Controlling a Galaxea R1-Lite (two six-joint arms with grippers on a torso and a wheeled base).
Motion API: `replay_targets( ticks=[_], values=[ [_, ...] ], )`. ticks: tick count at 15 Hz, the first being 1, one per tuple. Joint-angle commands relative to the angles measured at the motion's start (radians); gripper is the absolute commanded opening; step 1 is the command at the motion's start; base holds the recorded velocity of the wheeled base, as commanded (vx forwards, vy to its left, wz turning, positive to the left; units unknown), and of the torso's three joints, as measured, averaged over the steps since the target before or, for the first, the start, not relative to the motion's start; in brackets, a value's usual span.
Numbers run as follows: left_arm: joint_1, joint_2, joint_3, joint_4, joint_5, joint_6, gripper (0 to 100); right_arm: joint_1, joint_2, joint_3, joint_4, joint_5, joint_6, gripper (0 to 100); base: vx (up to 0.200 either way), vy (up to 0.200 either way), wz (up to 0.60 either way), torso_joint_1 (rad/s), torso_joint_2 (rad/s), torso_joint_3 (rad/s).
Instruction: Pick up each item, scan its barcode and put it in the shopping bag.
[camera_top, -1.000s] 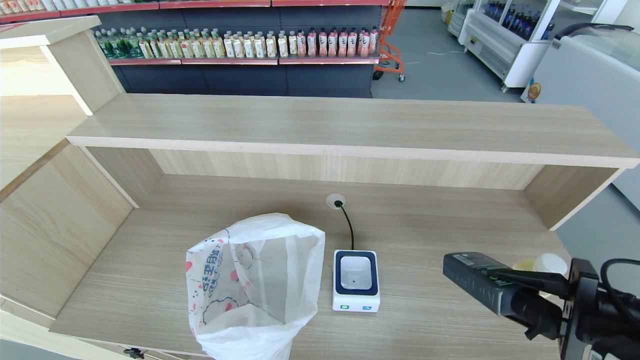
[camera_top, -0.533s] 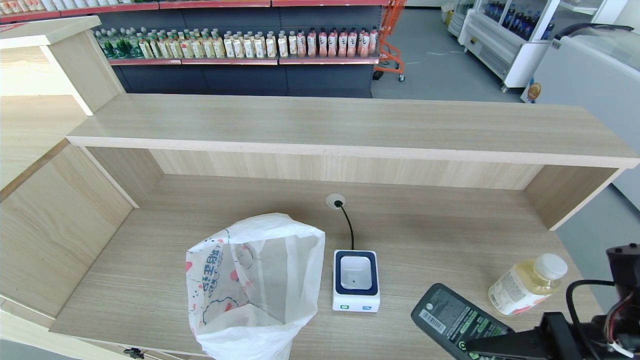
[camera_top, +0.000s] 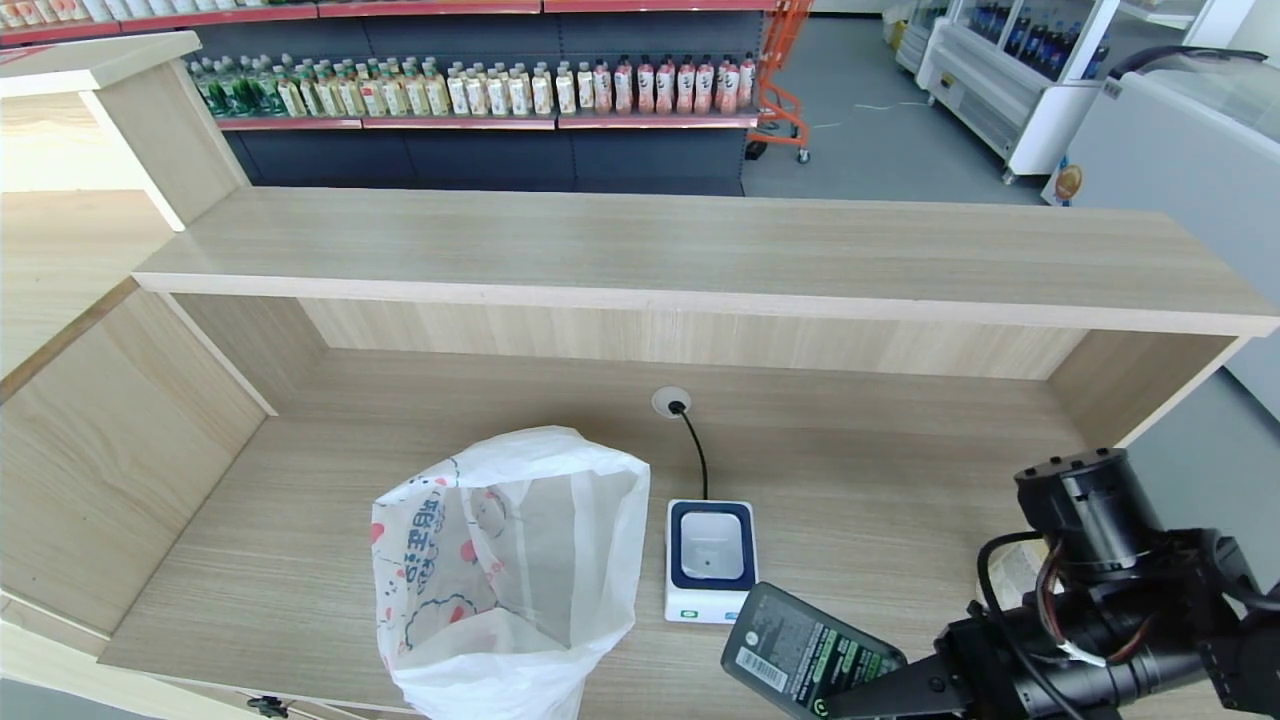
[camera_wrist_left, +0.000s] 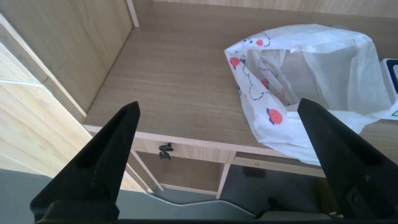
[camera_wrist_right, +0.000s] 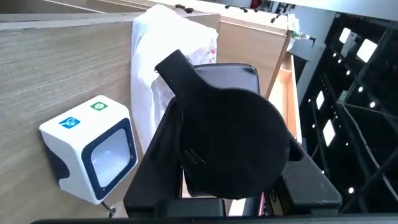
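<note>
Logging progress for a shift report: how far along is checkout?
Done: nothing visible in the shopping bag yet. In hand: right end effector holds the dark packet beside the scanner, barcode up. Left: scan it, bag it, then the labelled item behind that arm.

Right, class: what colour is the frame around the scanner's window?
Dark navy blue, set in the white scanner; the head view shows it best.
</note>
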Motion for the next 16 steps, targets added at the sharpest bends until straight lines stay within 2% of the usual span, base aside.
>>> replay_targets(
  ticks=[1,11,13,16],
  values=[
    [0.0,0.0,0.0,0.0,0.0,-0.001,100,0.059,0.088,-0.041,-0.024,0.0,-0.002,0,0.0,0.0,0.0,0.0,0.0,0.0],
    [0.0,0.0,0.0,0.0,0.0,-0.001,100,0.108,0.146,-0.156,-0.063,0.001,-0.034,0,0.0,0.0,0.0,0.0,0.0,0.0],
    [0.0,0.0,0.0,0.0,0.0,-0.001,100,0.141,0.184,-0.225,-0.062,0.0,-0.031,0,0.0,0.0,0.0,0.0,0.0,0.0],
    [0.0,0.0,0.0,0.0,0.0,-0.001,100,0.174,0.23,-0.256,-0.063,0.0,-0.028,0,0.0,0.0,0.0,0.0,0.0,0.0]
  ],
)
